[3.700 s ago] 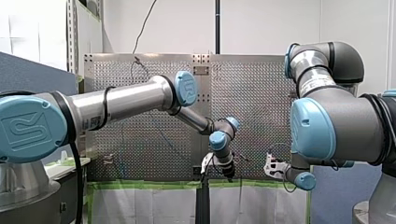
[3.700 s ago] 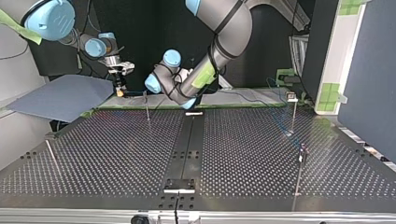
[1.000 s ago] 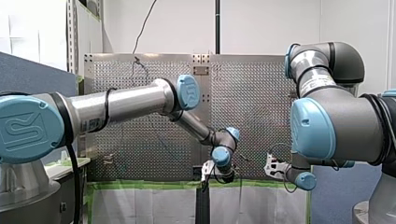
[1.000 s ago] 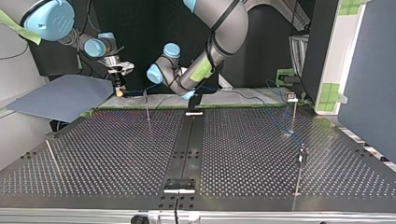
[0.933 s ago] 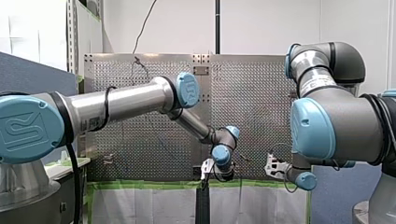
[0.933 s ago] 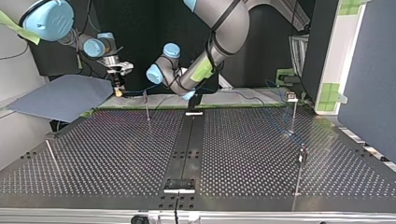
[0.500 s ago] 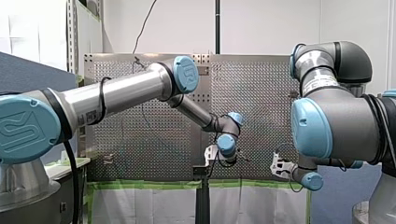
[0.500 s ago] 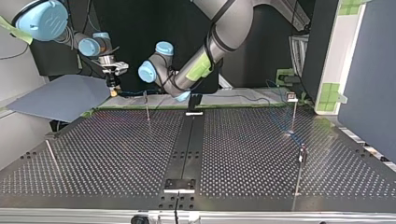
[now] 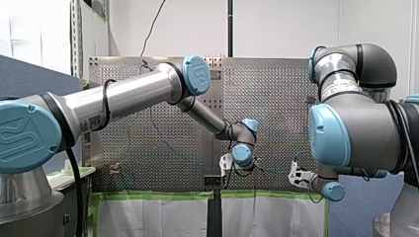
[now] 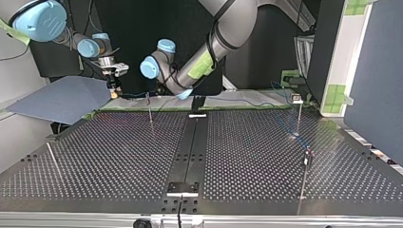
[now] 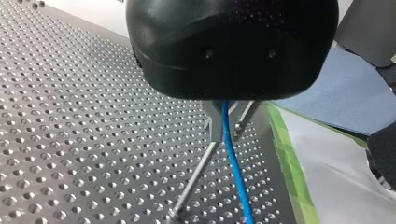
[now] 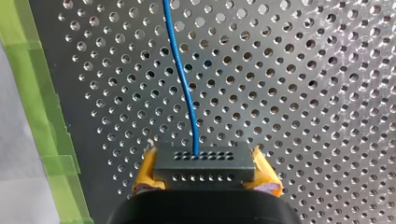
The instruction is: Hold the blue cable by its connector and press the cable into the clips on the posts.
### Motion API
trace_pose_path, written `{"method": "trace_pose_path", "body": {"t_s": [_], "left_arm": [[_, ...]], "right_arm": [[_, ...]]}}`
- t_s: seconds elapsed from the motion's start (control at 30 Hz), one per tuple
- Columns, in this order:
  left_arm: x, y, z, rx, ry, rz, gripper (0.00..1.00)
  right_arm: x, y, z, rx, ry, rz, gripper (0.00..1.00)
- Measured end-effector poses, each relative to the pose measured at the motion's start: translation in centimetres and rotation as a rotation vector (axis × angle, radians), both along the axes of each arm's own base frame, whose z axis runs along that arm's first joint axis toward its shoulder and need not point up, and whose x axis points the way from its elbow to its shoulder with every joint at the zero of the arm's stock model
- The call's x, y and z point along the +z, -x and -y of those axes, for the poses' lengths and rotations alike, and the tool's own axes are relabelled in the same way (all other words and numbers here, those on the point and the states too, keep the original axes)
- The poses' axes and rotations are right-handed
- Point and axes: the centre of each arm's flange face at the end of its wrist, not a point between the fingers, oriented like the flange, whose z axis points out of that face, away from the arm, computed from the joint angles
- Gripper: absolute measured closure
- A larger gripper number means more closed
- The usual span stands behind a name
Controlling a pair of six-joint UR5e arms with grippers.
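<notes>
Nearest you in the top view, on the perforated metal desk [image 10: 109, 166], a thin metal post [image 10: 52, 160] stands at nine o'clock and a second post [image 10: 305, 166] at three o'clock. Only the second shows cable at its tip. Farther back, a third post [image 10: 299, 116] stands at two o'clock with a blue streak on the desk just beside its foot. A fourth post [image 10: 149, 109] stands at eleven o'clock.

At the far edge, the left hand [image 11: 227, 130] sits at twelve o'clock, its metal fingers closed about the thin blue cable [image 11: 236, 172]. The right hand [image 10: 114, 90], at ten o'clock, clamps the black perforated connector block [image 12: 204, 161] between yellow pads.

You should take the routing as partway along. The second post's clip holds cable, though I cannot tell for the third post. The fourth post, between the hands, looks like the next target.

The held stretch lies roughly level, its long axis running nine to three along the far edge, connector end toward nine. Ahead of the right hand it leaves the connector straight on, with a slight S-bend.
</notes>
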Motion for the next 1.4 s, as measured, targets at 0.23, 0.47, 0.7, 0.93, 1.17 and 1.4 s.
{"method": "trace_pose_path", "body": {"t_s": [0.23,0.47,0.7,0.93,1.17,1.4], "left_arm": [[-2.0,1.0,-0.7,-0.001,0.009,-0.003,1.00],[-2.3,1.1,-0.4,0.000,0.050,0.024,1.00],[-2.1,0.4,-0.1,0.020,0.095,0.072,1.00],[-2.0,-0.5,-0.3,0.042,0.133,0.112,1.00],[-3.0,-0.6,-1.0,0.055,0.160,0.130,1.00],[-3.1,-0.9,-0.7,0.060,0.199,0.167,1.00]], "right_arm": [[0.0,0.0,0.0,0.000,0.001,0.000,1.00],[0.1,0.0,0.2,0.004,0.011,0.001,1.00],[0.4,-0.3,0.4,0.035,0.047,-0.001,1.00],[0.8,-0.5,0.7,0.052,0.099,-0.005,1.00],[1.0,-0.3,1.0,0.049,0.126,-0.005,1.00],[1.0,-0.1,1.1,0.046,0.133,0.001,1.00]]}}
